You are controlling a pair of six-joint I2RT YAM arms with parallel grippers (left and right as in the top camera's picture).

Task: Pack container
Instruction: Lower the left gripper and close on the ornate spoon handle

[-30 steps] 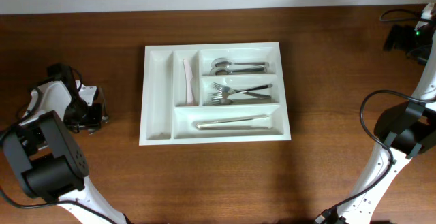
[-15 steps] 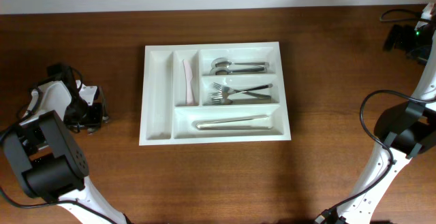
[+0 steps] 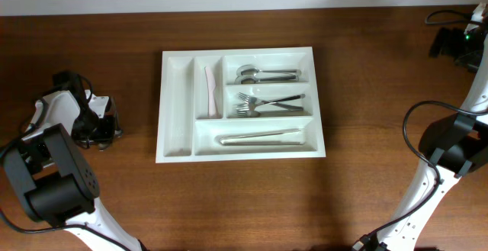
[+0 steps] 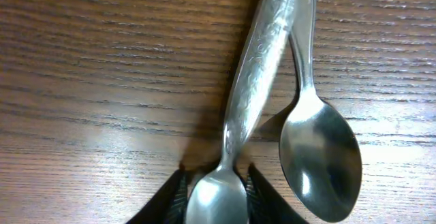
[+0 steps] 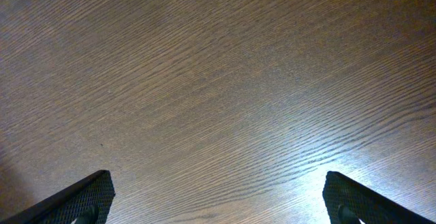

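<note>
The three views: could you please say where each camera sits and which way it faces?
Overhead: above the table, facing down at the container; left arm and right arm show.
Left wrist: on that arm, facing down at two spoons; left fingers flank one bowl.
Right wrist: on its arm, facing bare wood; right fingers at bottom corners.
Shared: both wrist views see tabletop wood.

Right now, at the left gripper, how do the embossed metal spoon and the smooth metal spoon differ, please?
The embossed metal spoon has a patterned handle, the smooth metal spoon a plain one. The first's bowl sits inside the left gripper, the second's outside it. Both are shiny.
</note>
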